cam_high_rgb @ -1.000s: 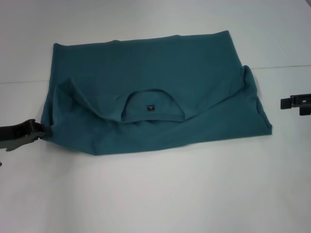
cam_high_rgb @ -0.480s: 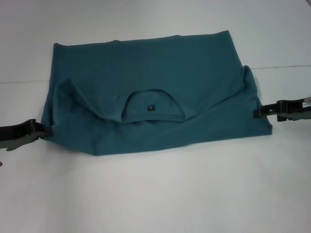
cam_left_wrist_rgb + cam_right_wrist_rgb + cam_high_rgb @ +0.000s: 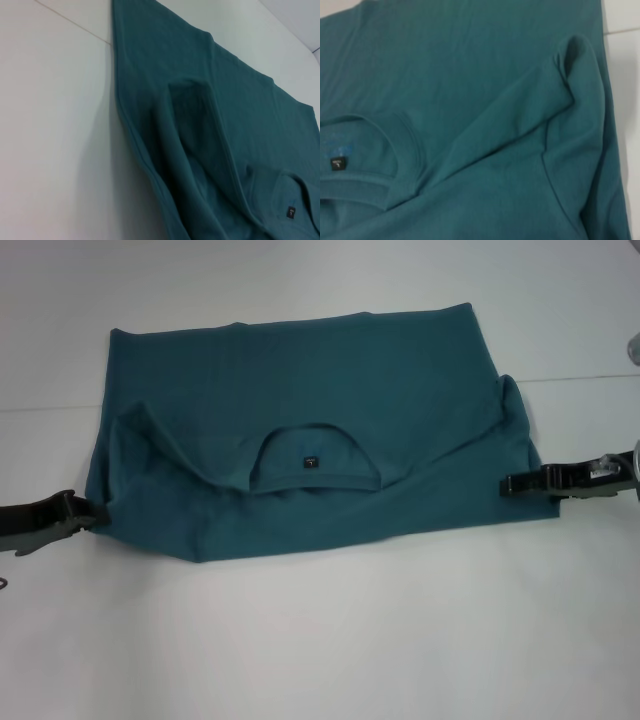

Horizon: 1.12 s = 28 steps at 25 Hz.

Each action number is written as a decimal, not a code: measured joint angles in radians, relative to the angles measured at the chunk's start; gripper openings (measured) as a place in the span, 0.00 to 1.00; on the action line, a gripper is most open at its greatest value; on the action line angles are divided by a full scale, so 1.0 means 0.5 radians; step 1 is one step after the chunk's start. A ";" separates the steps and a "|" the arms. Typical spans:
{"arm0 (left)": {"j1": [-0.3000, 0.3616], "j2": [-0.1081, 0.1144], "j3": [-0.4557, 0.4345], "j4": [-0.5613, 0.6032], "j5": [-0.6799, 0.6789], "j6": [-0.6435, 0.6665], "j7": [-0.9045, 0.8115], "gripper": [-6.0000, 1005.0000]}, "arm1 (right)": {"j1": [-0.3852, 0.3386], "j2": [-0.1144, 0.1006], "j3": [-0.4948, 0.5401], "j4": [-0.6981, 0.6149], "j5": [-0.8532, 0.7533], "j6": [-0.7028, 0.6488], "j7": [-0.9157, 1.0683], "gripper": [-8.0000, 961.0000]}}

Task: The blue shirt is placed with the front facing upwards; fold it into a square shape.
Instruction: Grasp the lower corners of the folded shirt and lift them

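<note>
The left pincer [image 3: 88, 512] lies low on the white tabletop [image 3: 320, 640] near its left edge, and its tip touches the left edge of the large teal-blue cotton T-shirt [image 3: 300, 410]. I cannot tell if its fingers are open or closed. The right pincer [image 3: 508, 484] comes in from the right edge of the tabletop and its dark tip is over the right side of the shirt, just below the folded sleeve; I cannot tell its state either.

The shirt lies in the middle of the tabletop, closer to the far edge, folded across into a wide band. The round ribbed collar [image 3: 312, 458] with a small dark neck tag [image 3: 311, 461] faces up near the middle of the band. Both short sleeves are folded inward and stand up slightly at the left and right sides.
</note>
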 joint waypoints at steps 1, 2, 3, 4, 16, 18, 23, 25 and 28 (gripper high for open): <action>0.000 -0.001 0.000 -0.001 0.000 -0.001 0.000 0.07 | 0.000 0.003 -0.002 0.009 0.000 0.016 -0.002 0.91; 0.000 -0.001 0.000 -0.001 0.001 -0.001 0.000 0.07 | 0.000 0.007 -0.005 0.017 0.000 0.034 -0.005 0.91; 0.001 -0.001 0.000 -0.002 0.001 -0.002 0.001 0.07 | 0.000 0.011 -0.008 0.020 -0.001 0.052 -0.006 0.91; 0.001 -0.001 0.002 -0.002 0.001 -0.002 0.001 0.07 | 0.000 0.014 -0.011 0.022 -0.001 0.065 -0.007 0.91; 0.003 -0.014 0.011 -0.026 -0.003 -0.023 0.006 0.07 | 0.045 0.058 -0.065 0.083 -0.002 0.132 -0.022 0.91; 0.003 -0.014 0.012 -0.026 -0.002 -0.023 0.007 0.07 | 0.053 0.059 -0.065 0.082 0.001 0.110 -0.020 0.91; 0.002 -0.014 0.015 -0.027 -0.002 -0.021 0.008 0.07 | 0.059 0.052 -0.032 0.046 0.045 0.027 -0.003 0.78; 0.002 -0.014 0.015 -0.027 -0.002 -0.015 0.008 0.07 | 0.059 0.046 -0.033 0.040 0.052 0.011 0.004 0.69; 0.001 -0.014 0.015 -0.030 -0.003 -0.011 0.008 0.07 | 0.059 0.045 -0.034 0.025 0.061 0.000 0.008 0.58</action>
